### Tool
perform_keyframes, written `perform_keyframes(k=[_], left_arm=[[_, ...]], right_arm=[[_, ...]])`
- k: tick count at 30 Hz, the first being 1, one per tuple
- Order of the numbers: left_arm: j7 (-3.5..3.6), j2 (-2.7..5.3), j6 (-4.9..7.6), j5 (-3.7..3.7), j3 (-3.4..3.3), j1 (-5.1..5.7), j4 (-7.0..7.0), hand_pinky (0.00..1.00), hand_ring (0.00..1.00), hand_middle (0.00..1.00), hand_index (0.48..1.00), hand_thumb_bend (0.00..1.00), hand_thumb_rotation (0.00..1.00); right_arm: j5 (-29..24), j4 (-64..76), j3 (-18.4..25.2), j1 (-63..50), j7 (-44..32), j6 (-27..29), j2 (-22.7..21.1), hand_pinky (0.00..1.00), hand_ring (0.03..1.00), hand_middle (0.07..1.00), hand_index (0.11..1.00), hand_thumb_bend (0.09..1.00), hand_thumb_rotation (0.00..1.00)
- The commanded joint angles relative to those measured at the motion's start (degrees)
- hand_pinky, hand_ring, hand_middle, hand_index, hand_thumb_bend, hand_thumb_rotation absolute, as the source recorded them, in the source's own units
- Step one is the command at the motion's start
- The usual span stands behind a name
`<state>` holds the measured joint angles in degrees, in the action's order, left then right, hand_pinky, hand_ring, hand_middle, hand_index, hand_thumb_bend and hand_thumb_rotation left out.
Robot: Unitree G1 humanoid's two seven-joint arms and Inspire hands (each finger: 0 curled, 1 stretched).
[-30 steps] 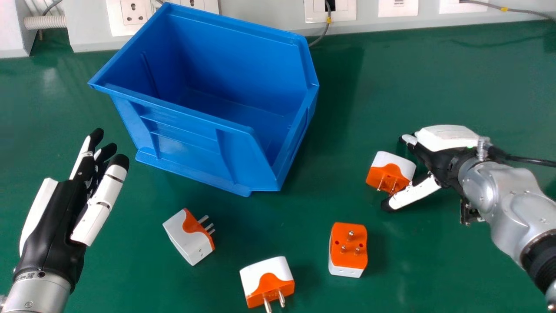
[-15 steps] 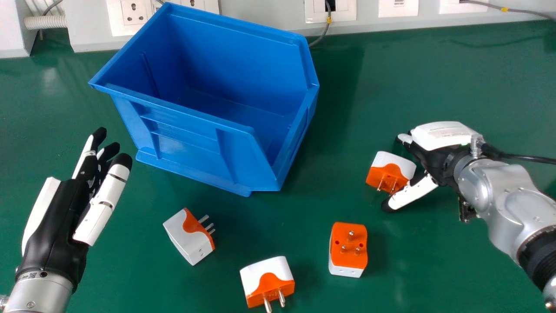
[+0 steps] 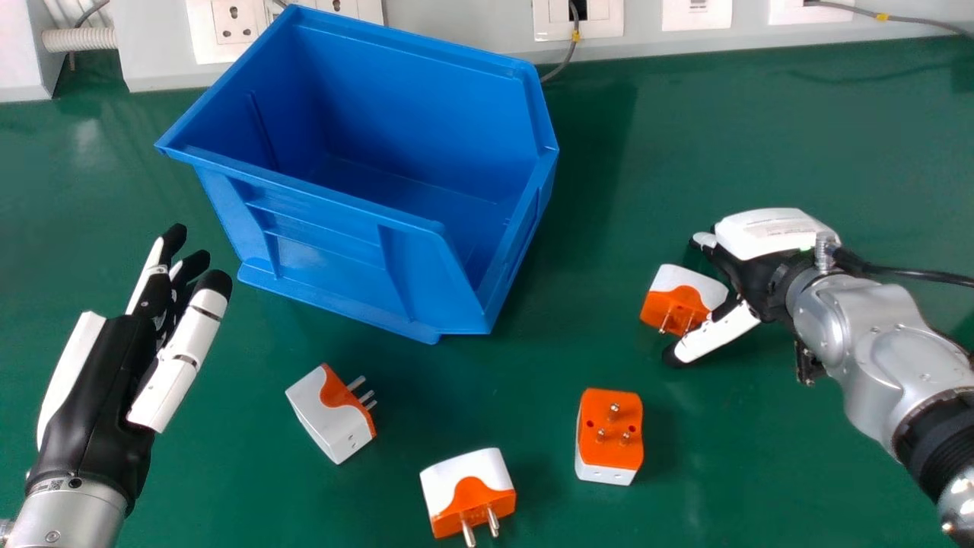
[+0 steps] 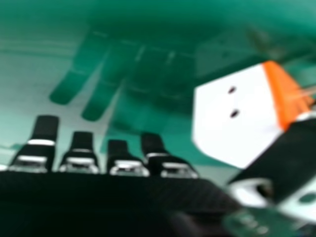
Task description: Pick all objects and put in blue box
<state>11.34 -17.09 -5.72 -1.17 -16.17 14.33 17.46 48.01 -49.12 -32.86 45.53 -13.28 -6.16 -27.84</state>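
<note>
One table [image 3: 776,129], running past the edges. On it stands one box [image 3: 327,262], its near wall hiding part of its floor. Two hands: the left hand [image 3: 95,388] lies open at the left, its forearm cut off; the right hand [image 3: 768,232] is open around one plug [image 3: 683,293] on the table, gripping nothing, its thumb covering part of it; contact is unclear. Four plugs in all, outside the box: that one, one [image 3: 331,415] nearer the left hand, two [image 3: 610,434] [image 3: 468,495] nearest the view's bottom edge.One table [image 3: 776,129] runs past the view's edges. On it stands one box [image 3: 327,262], its near wall hiding part of its floor. Of two hands, the left hand [image 3: 95,388] is open at the left, its forearm cut off; the right hand [image 3: 768,232] is nearly fully open around a plug [image 3: 683,293], fingers loosely straight, thumb partly covering it; whether they touch is unclear. There are four plugs, all outside the box: that one, a front plug [image 3: 468,495], a left plug [image 3: 331,415] and an upturned plug [image 3: 610,434].

Bright light leaves soft shadows and glare on the table [image 3: 761,144].
</note>
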Motion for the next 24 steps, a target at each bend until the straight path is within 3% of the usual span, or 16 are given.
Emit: perform_keyframes(k=[1,5,24], left_arm=[[-0.22,-0.16,0.22,-0.27,-0.15,0.17,1.64,0.88,0.95,0.96,0.993,0.38,0.86],[-0.28,0.04,-0.32,-0.33,-0.01,0.35,2.37,0.88,0.95,0.96,0.993,0.39,0.86],[-0.24,0.09,-1.04,-0.17,0.16,0.04,2.59,0.89,0.95,0.96,0.991,0.4,0.86]], right_arm=[[0.7,0.2,-0.3,2.3,0.2,0.0,0.3,0.85,0.963,0.983,0.939,0.689,0.65],[0.6,0.3,-0.4,2.5,0.4,-0.1,0.4,0.84,0.962,0.982,0.94,0.678,0.64],[0.0,-0.6,-0.7,3.8,0.5,-0.6,2.2,0.84,0.955,0.979,0.934,0.696,0.66]])
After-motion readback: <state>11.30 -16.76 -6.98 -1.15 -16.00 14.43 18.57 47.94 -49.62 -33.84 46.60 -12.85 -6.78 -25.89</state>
